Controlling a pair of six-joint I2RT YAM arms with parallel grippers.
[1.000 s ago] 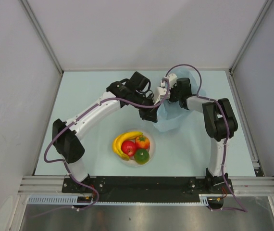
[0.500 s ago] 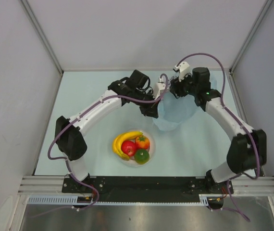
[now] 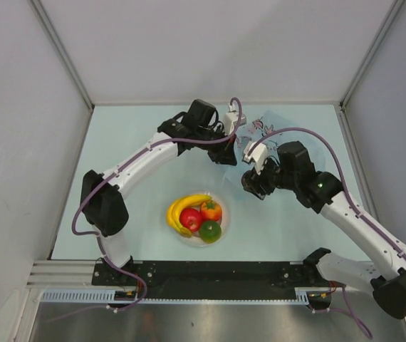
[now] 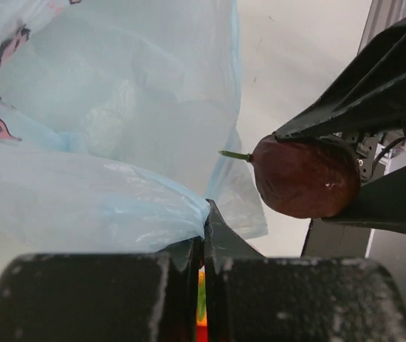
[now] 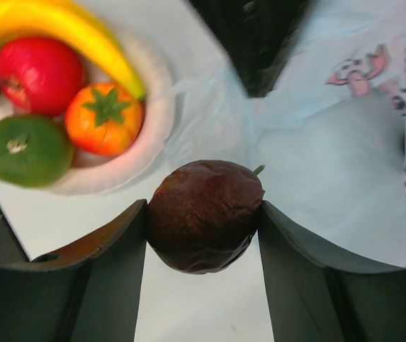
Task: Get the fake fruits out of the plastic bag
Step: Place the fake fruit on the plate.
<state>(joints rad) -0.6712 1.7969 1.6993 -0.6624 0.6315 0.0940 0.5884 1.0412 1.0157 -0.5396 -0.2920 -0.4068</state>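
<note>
You are working on a pale blue table top [image 3: 117, 142]. On its far side lies the thin, crinkly, translucent light-blue plastic bag [image 3: 263, 128], printed with pink shapes and dark marks.

Your left gripper [image 4: 203, 217] is closed on a fold at the bag's edge. I judge that it is there to pin the film and hold the mouth open, so the bag does not trail after whatever is drawn out.

Your right gripper [image 3: 254, 182] is clear of the bag, between it and the plate. Its two fingers are clamped on the flanks of a dark purple, wrinkled plastic fruit with a short green stem [image 5: 204, 224]. The grip is across the widest part, so a glossy round thing has less chance to squirt out.

The white round plate [image 5: 159, 125] sits near the table's near edge, close beside the bag. It carries the yellow plastic banana [image 3: 185, 206], the glossy red apple [image 3: 191, 219], the orange-red fruit with a green calyx [image 3: 211, 211] and the green round fruit [image 3: 209, 230], all touching one another.

Nothing stands between the held fruit and the plate, but those four nearly fill it. Set the purple one down gently, or it may nudge a neighbour over the rim. Whether anything else is left in the bag, the film hides.
</note>
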